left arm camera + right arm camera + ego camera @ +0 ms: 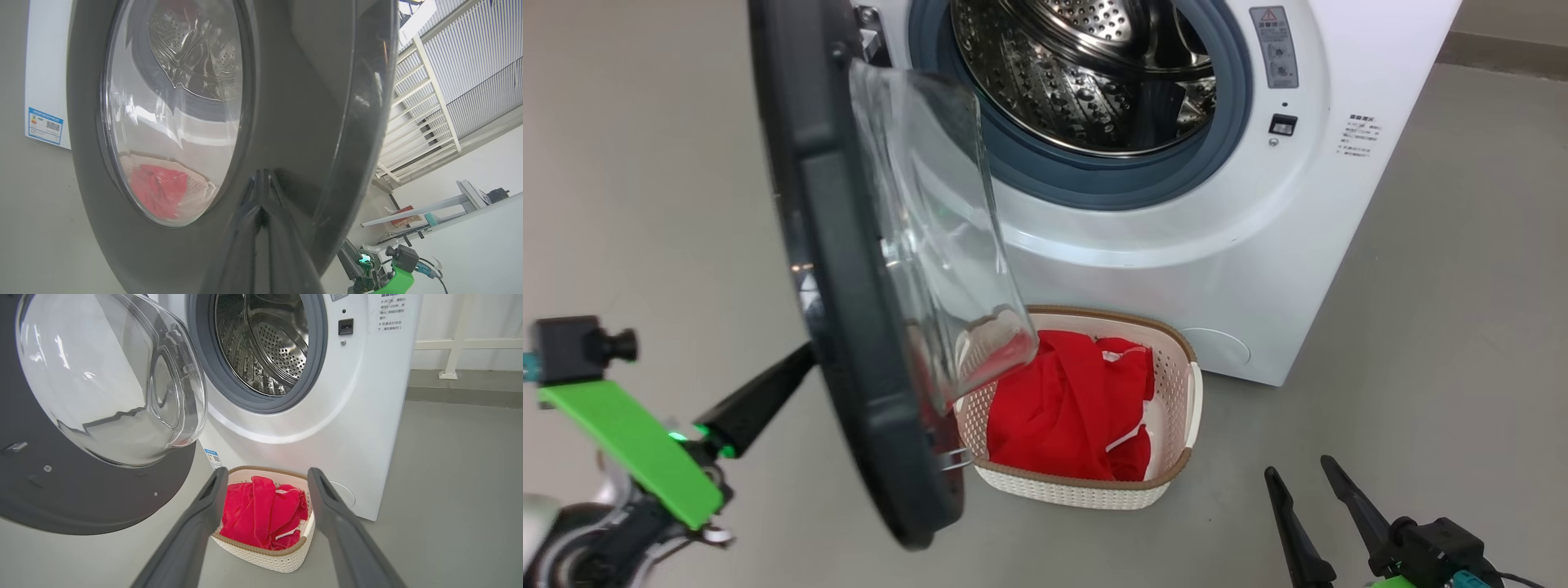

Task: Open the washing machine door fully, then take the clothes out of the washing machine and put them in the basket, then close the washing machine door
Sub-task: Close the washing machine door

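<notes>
One washing machine door (849, 310) stands half open at the left of the washing machine (1217, 269). The left gripper (796, 363), clenched on nothing, touches its tip to the door's black outer face. Red clothes (1062, 408) lie in the basket (1176, 384) on the floor just before the machine. The right gripper (1298, 467) hangs near right, fingers spread, empty.

The left gripper (796, 363) and right gripper (1298, 467) each have long, dark, tapering fingers. The left wrist carries a small green light (676, 435), a flat bright-green bracket (633, 453) and a black boxy camera (568, 349) with a round lens. The right wrist has a black block (1437, 547), a teal plug (1468, 580) and a thin black cable (1515, 580).
</notes>
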Controlling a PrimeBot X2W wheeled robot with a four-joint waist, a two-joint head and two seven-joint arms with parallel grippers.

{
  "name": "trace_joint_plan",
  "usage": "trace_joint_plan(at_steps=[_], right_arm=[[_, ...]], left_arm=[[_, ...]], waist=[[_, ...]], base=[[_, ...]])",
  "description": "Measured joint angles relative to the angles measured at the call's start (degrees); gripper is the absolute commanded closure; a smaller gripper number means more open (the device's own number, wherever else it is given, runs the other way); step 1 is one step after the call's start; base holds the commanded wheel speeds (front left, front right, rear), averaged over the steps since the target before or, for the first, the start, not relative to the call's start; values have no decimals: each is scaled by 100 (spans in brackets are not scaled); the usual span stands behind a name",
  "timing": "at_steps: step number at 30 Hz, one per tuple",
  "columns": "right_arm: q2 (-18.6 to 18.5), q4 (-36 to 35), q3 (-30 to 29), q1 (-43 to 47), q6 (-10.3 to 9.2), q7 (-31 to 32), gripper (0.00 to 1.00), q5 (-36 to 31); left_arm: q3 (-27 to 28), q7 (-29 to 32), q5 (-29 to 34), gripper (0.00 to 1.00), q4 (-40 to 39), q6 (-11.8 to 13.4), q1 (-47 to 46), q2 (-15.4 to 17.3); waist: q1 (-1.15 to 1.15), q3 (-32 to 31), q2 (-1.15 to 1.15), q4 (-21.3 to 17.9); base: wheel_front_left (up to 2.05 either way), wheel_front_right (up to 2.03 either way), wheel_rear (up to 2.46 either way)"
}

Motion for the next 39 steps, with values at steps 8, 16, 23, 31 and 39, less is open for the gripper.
trace_joint_plan(at_steps=[8,16,23,31,39], right_arm=[[0,-8,-13,-2,0,0,0,7],[1,-12,-14,-2,0,0,0,49],[1,-8,31,-2,0,0,0,49],[2,31,112,1,0,0,0,51],[3,38,132,5,0,0,0,58]], left_arm=[[-360,-366,42,100,-100,-1,-104,-137],[-539,-688,45,100,-70,-1,-101,-76],[-552,-1139,13,81,71,-3,162,-41],[-556,-1711,-118,43,436,-3,736,-112],[-538,-2282,-138,0,779,-3,1154,-333]], waist=[[0,37,0,-75],[0,13,0,-57],[0,-24,0,21],[0,-114,0,152],[0,-176,0,274]], base=[[0,0,0],[0,0,0],[0,0,0],[0,0,0],[0,0,0]])
